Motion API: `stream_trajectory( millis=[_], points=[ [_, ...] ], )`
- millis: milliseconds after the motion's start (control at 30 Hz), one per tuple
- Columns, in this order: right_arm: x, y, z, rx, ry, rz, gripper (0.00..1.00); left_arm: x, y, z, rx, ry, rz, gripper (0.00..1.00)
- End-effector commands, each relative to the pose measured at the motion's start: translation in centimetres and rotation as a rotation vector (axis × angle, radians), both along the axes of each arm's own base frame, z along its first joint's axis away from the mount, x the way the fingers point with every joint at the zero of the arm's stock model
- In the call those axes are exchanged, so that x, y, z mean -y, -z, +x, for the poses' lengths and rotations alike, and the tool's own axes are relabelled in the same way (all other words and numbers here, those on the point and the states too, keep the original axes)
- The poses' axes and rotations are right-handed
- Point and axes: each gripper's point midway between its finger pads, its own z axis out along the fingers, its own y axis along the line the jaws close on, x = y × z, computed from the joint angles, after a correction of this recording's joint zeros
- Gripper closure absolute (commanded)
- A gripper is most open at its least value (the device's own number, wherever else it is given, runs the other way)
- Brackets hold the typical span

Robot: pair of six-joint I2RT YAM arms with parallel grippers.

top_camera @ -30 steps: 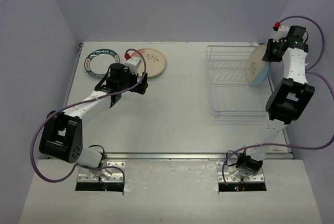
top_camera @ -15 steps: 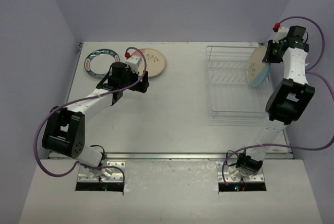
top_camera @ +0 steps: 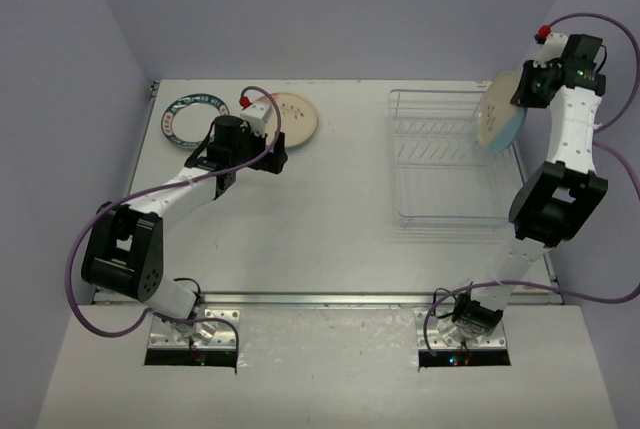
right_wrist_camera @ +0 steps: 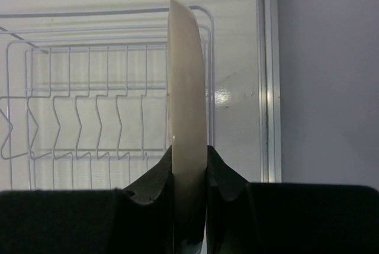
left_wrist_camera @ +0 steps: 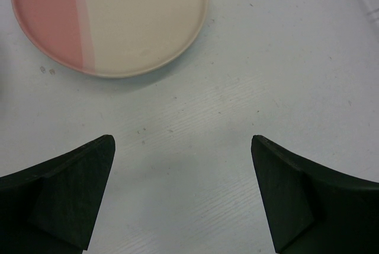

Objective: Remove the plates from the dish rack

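Note:
The wire dish rack [top_camera: 440, 164] stands at the right of the table, with no plate left in it; it also shows in the right wrist view [right_wrist_camera: 89, 118]. My right gripper [top_camera: 522, 92] [right_wrist_camera: 188, 158] is shut on the rim of a cream plate with a light blue section [top_camera: 497, 114], held upright above the rack's far right corner and seen edge-on in the right wrist view [right_wrist_camera: 188, 70]. My left gripper [top_camera: 268, 161] [left_wrist_camera: 183, 144] is open and empty, just in front of a cream and pinkish plate [top_camera: 292, 119] [left_wrist_camera: 112, 20] lying flat on the table.
A white plate with a green rim and red ring [top_camera: 193, 121] lies flat at the far left, beside the cream and pinkish plate. The table's right edge rail [right_wrist_camera: 266, 76] and the side wall run close beside the rack.
My right gripper has lifted the cream plate up and out of the rack, towards the far right. My left arm has hardly moved.

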Motion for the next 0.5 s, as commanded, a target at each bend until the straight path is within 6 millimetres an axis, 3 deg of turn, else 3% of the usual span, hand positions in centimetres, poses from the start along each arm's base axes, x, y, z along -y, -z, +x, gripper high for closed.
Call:
stream_trajectory(
  millis=[0, 100, 233, 367, 467],
  points=[
    [-0.6, -12.6, 1.1, 0.331, -0.062, -0.172, 1.0, 1.0, -2.8, 1.6, 0.088, 0.023, -0.024, 0.03],
    [-1.2, -14.9, 0.7, 0.386, -0.092, -0.197, 1.0, 1.0, -3.1, 1.7, 0.09, 0.022, -0.03, 0.03],
    [-3.5, -17.8, -0.4, 0.461, -0.165, -0.151, 1.0, 1.9, -4.1, 1.3, 0.097, 0.064, -0.062, 0.03],
    [-6.7, -19.4, -1.7, 0.508, -0.252, -0.038, 1.0, 2.8, -4.3, 0.5, 0.084, 0.121, -0.093, 0.03],
    [-10.6, -19.8, -3.3, 0.518, -0.353, 0.158, 1.0, 3.4, -4.5, -0.5, 0.062, 0.16, -0.125, 0.03]
  ],
)
